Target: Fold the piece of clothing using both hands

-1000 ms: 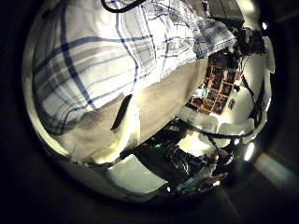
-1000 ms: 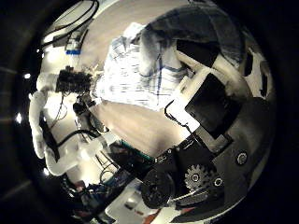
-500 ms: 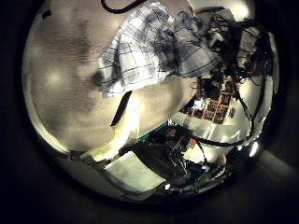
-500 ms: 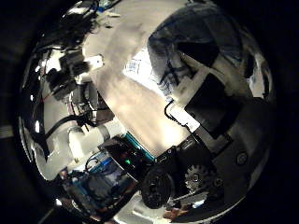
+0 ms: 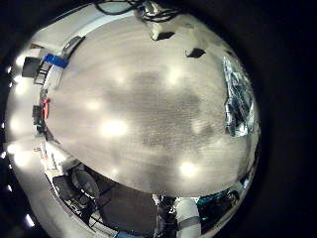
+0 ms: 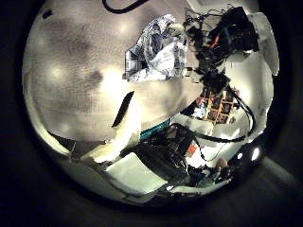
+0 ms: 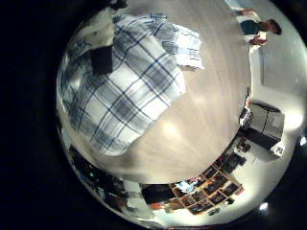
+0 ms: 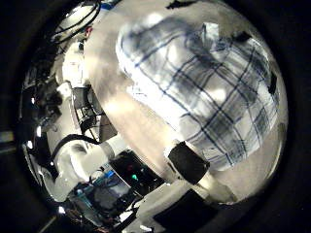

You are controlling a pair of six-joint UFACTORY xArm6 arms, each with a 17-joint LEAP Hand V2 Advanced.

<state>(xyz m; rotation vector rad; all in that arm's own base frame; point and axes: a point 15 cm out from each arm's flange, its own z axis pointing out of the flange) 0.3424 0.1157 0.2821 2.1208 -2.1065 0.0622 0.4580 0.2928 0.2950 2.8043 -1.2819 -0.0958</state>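
Observation:
The checked piece of clothing point(image 6: 156, 52) lies on the table in the left thumb side palm view, small and far from my left hand. The right hand point(image 6: 216, 36) hangs just beside and over it there. The clothing fills the right thumb side palm view point(image 8: 204, 87) and the right little finger side palm view point(image 7: 134, 91), lying flat close under my right palm. One right finger point(image 8: 190, 160) reaches straight out at its edge. A left finger point(image 6: 123, 109) is straight over bare table.
The bare table top point(image 5: 129, 109) spreads under my left hand. Small items point(image 5: 54, 59) lie along one table edge. Shelves with clutter point(image 6: 218, 104) stand beyond the table. The table's edge point(image 7: 206, 144) runs beside the clothing.
My left palm has drawn back from the clothing, which now looks much smaller. My right fingers, curled in the clothing before, have opened and the clothing lies flat on the table.

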